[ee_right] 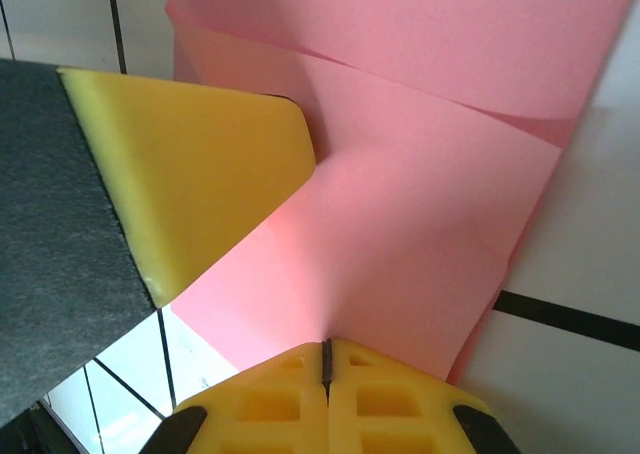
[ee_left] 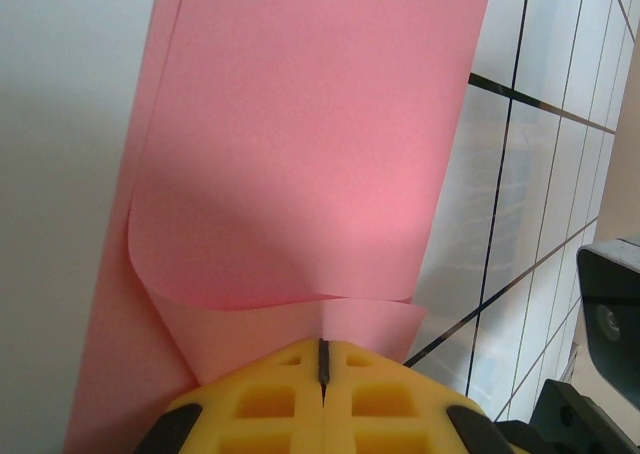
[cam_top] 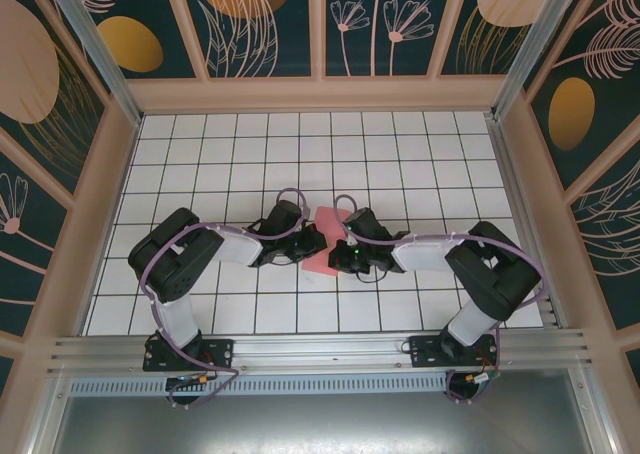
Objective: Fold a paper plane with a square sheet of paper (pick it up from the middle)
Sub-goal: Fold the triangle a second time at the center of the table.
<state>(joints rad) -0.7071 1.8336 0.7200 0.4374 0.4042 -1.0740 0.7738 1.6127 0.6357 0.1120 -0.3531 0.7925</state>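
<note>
Left gripper [cam_top: 297, 246]: You see it just left of centre in the top view. In its wrist view the yellow fingertips [ee_left: 322, 359] are pressed together at the bottom edge, with a pink edge of paper pinched in their seam.
Square sheet of paper [cam_top: 325, 220]: It lies at the middle of the top view, on the white grid table [cam_top: 400, 154], between your two claws. It is doubled over. In the left wrist view the upper layer [ee_left: 300, 154] curls loosely over the lower one.
Right gripper [cam_top: 347, 255]: It sits just right of centre, facing the left one. Its fingertips [ee_right: 326, 359] are closed tight at the bottom of its wrist view. The paper [ee_right: 420, 254] creases into their seam, so it is gripped there.
Upper left, right wrist view: One yellow finger [ee_right: 200, 174] of your left claw touches the sheet.
</note>
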